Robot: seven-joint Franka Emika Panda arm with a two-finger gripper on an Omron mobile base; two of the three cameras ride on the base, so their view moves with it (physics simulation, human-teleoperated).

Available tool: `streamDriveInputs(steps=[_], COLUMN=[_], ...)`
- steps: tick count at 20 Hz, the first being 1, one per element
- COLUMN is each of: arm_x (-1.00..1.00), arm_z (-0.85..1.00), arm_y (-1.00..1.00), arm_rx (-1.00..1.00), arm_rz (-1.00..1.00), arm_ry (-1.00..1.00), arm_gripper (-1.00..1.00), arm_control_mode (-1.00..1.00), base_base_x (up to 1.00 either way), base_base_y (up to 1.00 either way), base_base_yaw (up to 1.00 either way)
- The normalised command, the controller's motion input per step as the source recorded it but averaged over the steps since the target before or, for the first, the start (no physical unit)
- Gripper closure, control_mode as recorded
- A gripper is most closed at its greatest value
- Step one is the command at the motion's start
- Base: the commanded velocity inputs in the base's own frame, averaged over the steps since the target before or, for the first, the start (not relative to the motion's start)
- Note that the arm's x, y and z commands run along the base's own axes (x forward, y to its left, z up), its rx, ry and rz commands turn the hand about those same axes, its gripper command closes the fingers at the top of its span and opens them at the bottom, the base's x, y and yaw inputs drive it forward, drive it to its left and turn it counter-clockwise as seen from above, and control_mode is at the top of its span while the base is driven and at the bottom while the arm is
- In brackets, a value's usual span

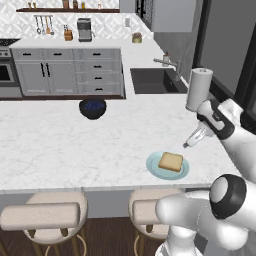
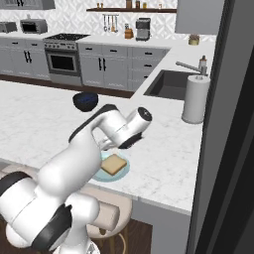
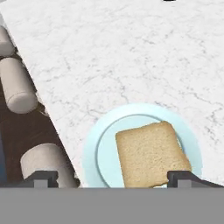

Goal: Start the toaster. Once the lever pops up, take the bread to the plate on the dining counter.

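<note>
Nearest the base, round beige stools (image 1: 47, 216) stand tucked under the overhanging edge of the white marble surface (image 1: 60, 145). Just in from that edge lies the pale blue-green plate (image 1: 154, 169), and the bread (image 1: 170, 161) rests flat on it, a square golden slice with a darker crust, sitting toward one side of the plate, not centred. The gripper (image 3: 113, 178) hangs above the plate, its fingertips (image 3: 43, 178) spread wide apart on either side of the slice and holding nothing; the slice lies free between and below them.

Judged from this, the delivery looks done, and what remains is to lift clear. The risks are small but real: a fingertip could catch the crust on the way up and drag the slice off the plate, and since the plate sits near the edge, a sideways nudge from the arm could push it toward the stools.

Farther across the surface sits a dark bowl (image 1: 92, 107) of blue contents, well apart from the plate. Beyond that are a paper towel roll (image 1: 199, 89) and a sink (image 1: 155, 80) with its tap, then grey cabinets (image 1: 67, 70) and a coffee machine (image 1: 84, 29) against the back wall.

In the right base view the arm covers part of the plate. How high the fingertips stand above the bread is hard to tell.
</note>
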Motion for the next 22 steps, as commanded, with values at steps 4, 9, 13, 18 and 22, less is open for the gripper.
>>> streamDriveInputs(steps=[4,9,13,18,22], arm_x=[-0.92,-0.95,-1.00,-1.00,-0.88], arm_z=[0.33,0.32,0.28,0.26,0.65], arm_y=[0.46,0.23,0.16,0.01,0.29], arm_rx=[-0.16,-0.05,-0.02,-0.01,-0.10], arm_rz=[-0.22,-0.30,-0.27,-0.26,-0.03], arm_ry=[0.00,0.01,0.00,0.00,-0.05], arm_gripper=[-1.00,-1.00,-1.00,-1.00,-1.00], arm_control_mode=[-1.00,-1.00,-1.00,-1.00,-1.00], base_base_x=[0.00,0.00,0.00,0.00,0.00], base_base_y=[0.00,0.00,0.00,0.00,0.00], base_base_yaw=[0.00,0.00,0.00,0.00,0.00])
